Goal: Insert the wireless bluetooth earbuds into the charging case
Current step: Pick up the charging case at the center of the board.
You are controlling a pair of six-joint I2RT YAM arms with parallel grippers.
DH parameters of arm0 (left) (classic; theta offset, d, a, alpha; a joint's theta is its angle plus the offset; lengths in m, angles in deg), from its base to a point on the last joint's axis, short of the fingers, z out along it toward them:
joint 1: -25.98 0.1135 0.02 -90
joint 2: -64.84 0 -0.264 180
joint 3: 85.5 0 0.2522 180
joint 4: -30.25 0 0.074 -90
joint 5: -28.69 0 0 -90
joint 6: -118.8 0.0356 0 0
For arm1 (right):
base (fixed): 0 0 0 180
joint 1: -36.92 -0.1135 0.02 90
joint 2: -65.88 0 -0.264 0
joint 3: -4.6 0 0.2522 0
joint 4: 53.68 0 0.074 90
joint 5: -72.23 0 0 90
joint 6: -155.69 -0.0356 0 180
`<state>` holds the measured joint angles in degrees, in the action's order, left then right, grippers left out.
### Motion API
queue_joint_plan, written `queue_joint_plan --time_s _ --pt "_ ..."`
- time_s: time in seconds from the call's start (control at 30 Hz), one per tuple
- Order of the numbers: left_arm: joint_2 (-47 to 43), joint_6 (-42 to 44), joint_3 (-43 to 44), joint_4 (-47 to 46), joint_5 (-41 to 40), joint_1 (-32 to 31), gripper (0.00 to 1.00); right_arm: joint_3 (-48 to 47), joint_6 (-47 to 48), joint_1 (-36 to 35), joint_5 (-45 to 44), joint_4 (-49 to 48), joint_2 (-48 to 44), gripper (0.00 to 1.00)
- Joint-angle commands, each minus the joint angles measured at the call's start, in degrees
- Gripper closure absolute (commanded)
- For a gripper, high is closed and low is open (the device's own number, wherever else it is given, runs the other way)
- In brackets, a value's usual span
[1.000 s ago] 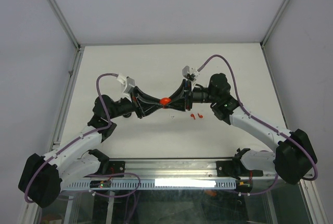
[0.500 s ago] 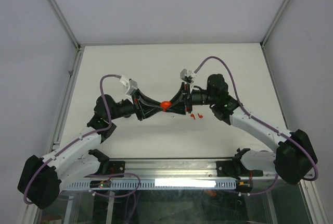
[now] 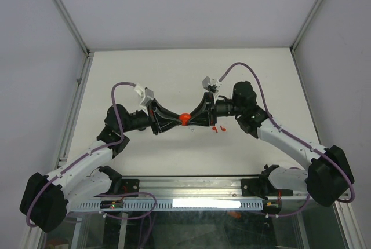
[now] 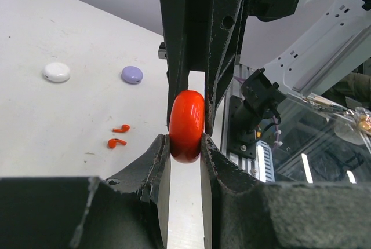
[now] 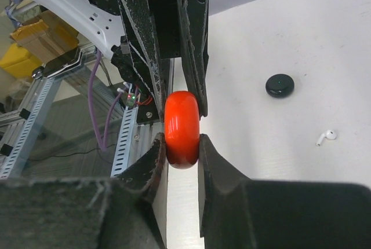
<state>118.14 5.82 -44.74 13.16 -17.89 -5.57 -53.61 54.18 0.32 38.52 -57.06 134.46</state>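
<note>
— Fingers (image 4: 152,168)?
— Clamping the red case (image 3: 184,116) edgewise, left gripper (image 4: 185,147) and right gripper (image 5: 182,145) alike, holding it above the table (image 3: 174,69).
— Step?
— Seemingly prying it open; then needing one gripper freed for fetching the red earbuds (image 4: 120,128) lying on the table nearby.

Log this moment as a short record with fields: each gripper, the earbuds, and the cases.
left gripper: shut on the red case
right gripper: shut on the same red case, from the opposite side
red case: on edge between the two grippers, lid looks closed
red earbuds: two, loose on the table, side by side
white earbud: loose on the table, near the black case
other cases: white case and lavender case, side by side on the table
task state: red earbuds not yet inserted
</note>
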Motion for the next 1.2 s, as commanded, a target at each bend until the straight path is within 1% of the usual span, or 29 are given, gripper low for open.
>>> queue_joint_plan --time_s 0.0,0.07,0.2,0.33,0.43,0.63,0.7,0.8,0.9,0.93,1.0,1.07,1.17 --pt "0.3 0.1 1.9 -2.0 1.4 -0.3 0.86 -2.1 0.0 0.0 5.4 -5.5 -0.6 0.9" --pt "0.3 -1.1 1.4 -3.2 0.6 -0.3 0.76 -2.0 -0.3 0.0 5.0 -6.0 -0.7 0.93" --pt "0.4 -3.6 -0.6 -7.4 -1.3 -0.3 0.62 -1.0 -2.4 -0.1 3.9 -9.7 -0.9 0.94" --pt "1.1 -6.2 -1.8 -11.4 -1.3 -0.3 0.6 -0.2 -4.4 -0.2 3.2 -12.9 -0.5 0.94" --pt "1.7 -6.9 -1.9 -12.3 -1.1 -0.3 0.61 -0.1 -5.0 -0.6 3.1 -14.0 -0.2 0.94" --pt "2.2 -8.0 -2.3 -15.6 -0.6 -0.3 0.64 -0.5 -4.7 -1.7 2.9 -14.1 0.8 0.93" --pt "3.0 -8.7 -2.3 -16.9 0.1 -0.3 0.66 -0.5 -4.7 -2.0 2.9 -14.1 1.4 0.93" --pt "4.0 -9.1 -2.0 -17.5 1.1 -0.3 0.76 -0.6 -4.7 -2.4 2.9 -14.4 1.6 0.93" --pt "4.1 -8.2 -2.0 -17.0 1.8 -0.3 0.89 -0.9 -4.2 -2.5 2.9 -13.6 1.3 0.91" --pt "3.8 -7.5 -1.9 -16.4 1.9 -0.4 0.93 -1.1 -3.6 -2.5 2.9 -12.7 1.0 0.88" --pt "2.8 -5.4 -1.8 -14.6 2.1 -0.3 0.99 -1.3 -2.9 -2.5 2.6 -11.4 0.5 0.8" --pt "1.6 -3.1 -1.5 -12.2 2.6 -0.4 1.0 -1.5 -2.3 -2.4 1.8 -10.4 -0.1 0.68" --pt "0.2 0.1 -1.0 -8.6 3.4 -0.4 1.0 -1.8 -1.6 -2.4 0.6 -8.9 -0.8 0.57"
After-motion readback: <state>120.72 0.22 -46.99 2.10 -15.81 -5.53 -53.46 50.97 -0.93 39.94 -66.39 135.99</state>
